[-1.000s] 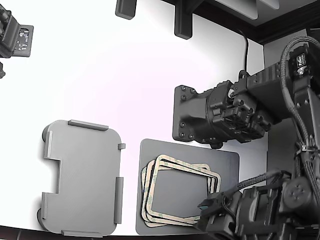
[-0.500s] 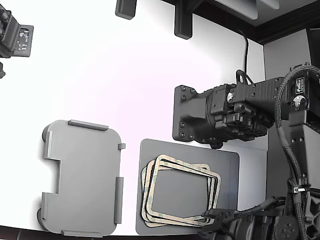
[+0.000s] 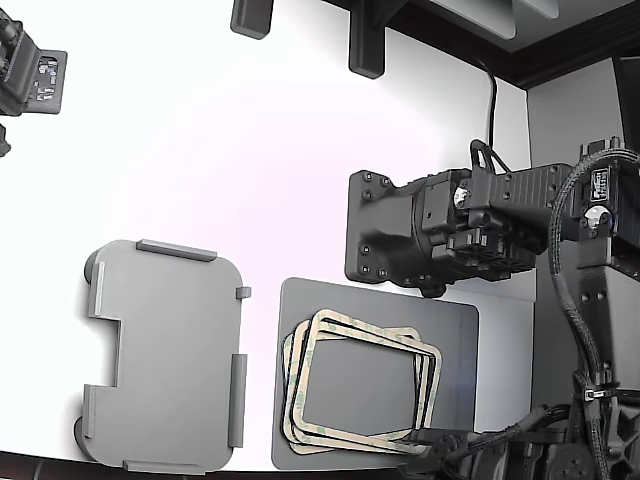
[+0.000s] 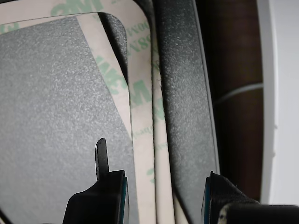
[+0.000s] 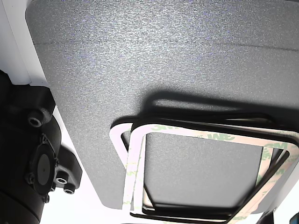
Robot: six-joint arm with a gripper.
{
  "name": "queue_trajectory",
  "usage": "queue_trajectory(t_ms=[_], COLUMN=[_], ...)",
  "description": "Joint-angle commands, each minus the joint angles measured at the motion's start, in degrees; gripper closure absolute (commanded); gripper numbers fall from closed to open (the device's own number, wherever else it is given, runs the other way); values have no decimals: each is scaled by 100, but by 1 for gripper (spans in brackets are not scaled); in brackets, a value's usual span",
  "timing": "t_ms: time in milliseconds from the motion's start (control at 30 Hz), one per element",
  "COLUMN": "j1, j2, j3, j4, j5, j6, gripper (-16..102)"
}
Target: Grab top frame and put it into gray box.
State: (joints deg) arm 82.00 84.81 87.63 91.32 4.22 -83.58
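At the exterior view's far left, up in the corner: a dark device cut by the picture's edge. Lower on the white table: the gray box, light gray and shallow, raised tabs along its edges, a notch in the side facing the exterior view's left, nothing lying inside. Just beside it toward the exterior view's right: a darker gray mat, flat on the table, carrying a fanned stack of beige frames. Uppermost in that stack: the top frame, thin, rounded at the corners, open in the middle, faint green marks on its band, well apart from the gray box. Above the mat: a bulky black arm base, fixed at the table, not touching the stack. At the bottom edge, by the stack's corner nearest the exterior view's right: the gripper, low and partly cut off.

In the wrist view: gripper parted wide, one dark fingertip over the mat inside the frame's opening, the other outside the stack's edge, the top frame's band running between them, no grip visible on either side.

In the other view: mat seen close, top frame skewed over the frames beneath.
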Motion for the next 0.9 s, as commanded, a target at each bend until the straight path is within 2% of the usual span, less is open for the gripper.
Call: queue_trajectory(t_ms=[0,267,567,867], j1=[-62,-70,-79,-53], j2=[132,193,220,237], j3=[-44,220,378,562], j4=[-62,-272,-369,-633], j5=[26,53,97,-26], j6=[35,158,272,378], gripper=[24,24,35,39])
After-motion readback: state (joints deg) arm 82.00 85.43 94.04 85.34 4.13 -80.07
